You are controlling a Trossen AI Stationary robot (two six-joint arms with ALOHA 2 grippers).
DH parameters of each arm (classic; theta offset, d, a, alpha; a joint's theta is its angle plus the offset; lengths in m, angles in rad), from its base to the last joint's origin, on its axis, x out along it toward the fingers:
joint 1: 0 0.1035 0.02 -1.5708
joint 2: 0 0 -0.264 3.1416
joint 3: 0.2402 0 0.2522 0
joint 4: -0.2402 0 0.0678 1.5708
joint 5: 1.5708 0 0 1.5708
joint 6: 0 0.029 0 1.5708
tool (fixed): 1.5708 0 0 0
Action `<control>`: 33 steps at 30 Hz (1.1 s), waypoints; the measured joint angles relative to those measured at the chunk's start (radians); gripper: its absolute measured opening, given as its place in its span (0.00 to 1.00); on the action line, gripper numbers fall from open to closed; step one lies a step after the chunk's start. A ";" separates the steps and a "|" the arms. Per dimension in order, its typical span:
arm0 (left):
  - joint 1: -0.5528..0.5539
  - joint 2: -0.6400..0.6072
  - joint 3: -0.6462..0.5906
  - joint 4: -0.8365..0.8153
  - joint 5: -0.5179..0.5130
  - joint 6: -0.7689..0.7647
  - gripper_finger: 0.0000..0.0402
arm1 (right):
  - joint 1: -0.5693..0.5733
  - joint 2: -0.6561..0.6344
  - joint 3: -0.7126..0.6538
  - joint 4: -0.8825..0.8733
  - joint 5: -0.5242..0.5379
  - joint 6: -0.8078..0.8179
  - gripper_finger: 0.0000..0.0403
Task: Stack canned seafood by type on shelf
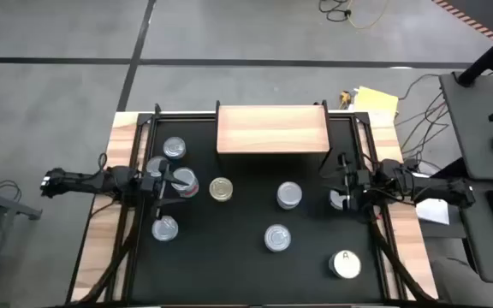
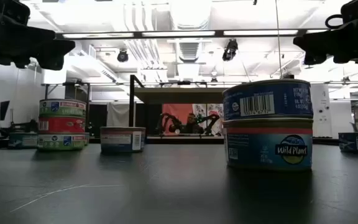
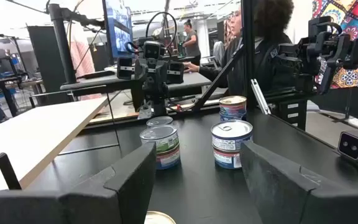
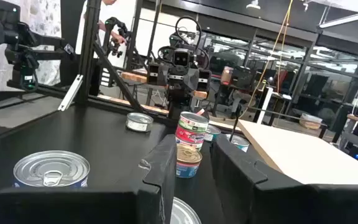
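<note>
1. The left end effector has its fingers apart over the cans on the counter.
2. Lower it straight, squeeze gently.
3. The right end effector is nearly together; the shelf is bare.

Bright overhead ceiling strips w/ glare, black tabletop dim, bkgd soft.

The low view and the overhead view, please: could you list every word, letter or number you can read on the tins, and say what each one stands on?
"Wild Planet": brand logo on the lower blue tin of the near two-tin stack.
"A": on the white-topped round tin near the table's front right.
Barcode and small print on the upper blue tin: too small to read.
Labels on the green, red and green three-tin stack: blurred, unreadable.
</note>
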 joint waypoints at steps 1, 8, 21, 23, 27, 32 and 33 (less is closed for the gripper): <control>0.000 0.000 0.000 0.000 0.000 0.000 0.54 | 0.000 0.000 0.000 0.000 0.000 0.000 0.23; 0.000 0.000 0.000 0.000 0.000 0.000 0.54 | 0.000 0.000 0.000 0.000 0.000 -0.001 0.20; 0.000 0.000 0.000 0.000 0.000 0.000 0.54 | 0.000 0.000 0.000 0.000 0.000 0.000 0.17; 0.000 0.000 0.000 0.000 0.000 0.000 0.54 | 0.000 0.000 0.000 0.000 0.000 0.000 0.18; 0.000 0.000 0.000 0.000 0.000 0.000 0.54 | 0.000 0.000 0.000 0.000 0.000 0.000 0.20; 0.000 0.000 0.000 0.000 0.000 0.000 0.54 | 0.000 0.000 0.000 0.000 0.000 -0.001 0.23; 0.000 0.000 0.000 0.000 0.000 0.000 0.54 | 0.000 0.000 0.000 0.000 0.000 -0.001 0.23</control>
